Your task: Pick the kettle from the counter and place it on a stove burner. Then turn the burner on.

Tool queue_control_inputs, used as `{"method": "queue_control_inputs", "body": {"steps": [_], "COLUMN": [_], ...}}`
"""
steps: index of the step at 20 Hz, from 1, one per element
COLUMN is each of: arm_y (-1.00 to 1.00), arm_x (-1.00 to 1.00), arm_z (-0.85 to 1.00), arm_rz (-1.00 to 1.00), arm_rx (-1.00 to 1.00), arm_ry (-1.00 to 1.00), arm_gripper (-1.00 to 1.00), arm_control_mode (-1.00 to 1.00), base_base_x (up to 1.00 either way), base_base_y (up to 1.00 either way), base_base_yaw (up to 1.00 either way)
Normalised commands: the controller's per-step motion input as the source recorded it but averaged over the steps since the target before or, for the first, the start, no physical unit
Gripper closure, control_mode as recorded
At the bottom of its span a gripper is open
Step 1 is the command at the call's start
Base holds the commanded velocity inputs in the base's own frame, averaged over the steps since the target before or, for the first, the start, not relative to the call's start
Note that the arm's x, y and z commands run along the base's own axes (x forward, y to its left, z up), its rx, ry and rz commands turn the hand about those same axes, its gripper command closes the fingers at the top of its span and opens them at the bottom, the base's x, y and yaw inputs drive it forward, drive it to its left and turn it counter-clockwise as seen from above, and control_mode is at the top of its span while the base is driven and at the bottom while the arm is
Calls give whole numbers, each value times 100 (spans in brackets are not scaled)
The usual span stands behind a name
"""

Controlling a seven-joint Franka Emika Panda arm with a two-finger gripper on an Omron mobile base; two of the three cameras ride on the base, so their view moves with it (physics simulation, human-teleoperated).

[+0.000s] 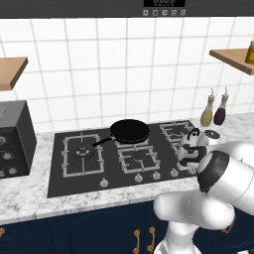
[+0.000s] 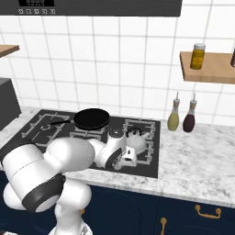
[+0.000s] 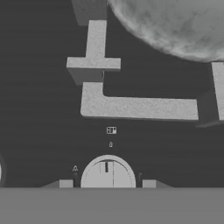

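We saw the marble counter (image 1: pixel 30 193) carrying the black stove (image 1: pixel 89 171), with a frying pan (image 1: pixel 130 131) on a rear burner. The kettle (image 2: pixel 136 140) stood on the stove's right-hand burner grate. Our gripper (image 3: pixel 107 183) hung over a round knob (image 3: pixel 108 173), fingertips (image 3: pixel 66 183) flanking it; we could not tell whether it gripped.

The counter (image 1: pixel 30 196) runs across the middle of the left base view, white-grey marble. A black stove (image 1: pixel 119 156) is set into it at centre frame. On the stove, a black frying pan (image 1: pixel 130 131) rests at upper centre, and the kettle (image 2: pixel 136 140) stands on what looks like the right-hand burner. Two slim bottles (image 2: pixel 181 118) stand on the counter at right, a dark appliance (image 1: pixel 15 139) at far left.
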Motion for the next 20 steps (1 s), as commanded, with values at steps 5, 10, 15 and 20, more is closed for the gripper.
{"method": "queue_control_inputs", "body": {"steps": [5, 10, 15, 20], "arm_y": [0, 0, 0, 6], "arm_x": [3, 0, 0, 0], "arm_z": [-2, -1, -15, -25], "arm_rz": [14, 36, 43, 43], "arm_rx": [-1, -6, -10, -12], "arm_ry": [-2, -6, -1, 0], "arm_gripper": [100, 100, 100, 100], "arm_control_mode": [-100, -100, -100, -100], "base_base_x": [0, 0, 0, 0], "base_base_y": [0, 0, 0, 0], "base_base_yaw": [0, 0, 0, 0]}}
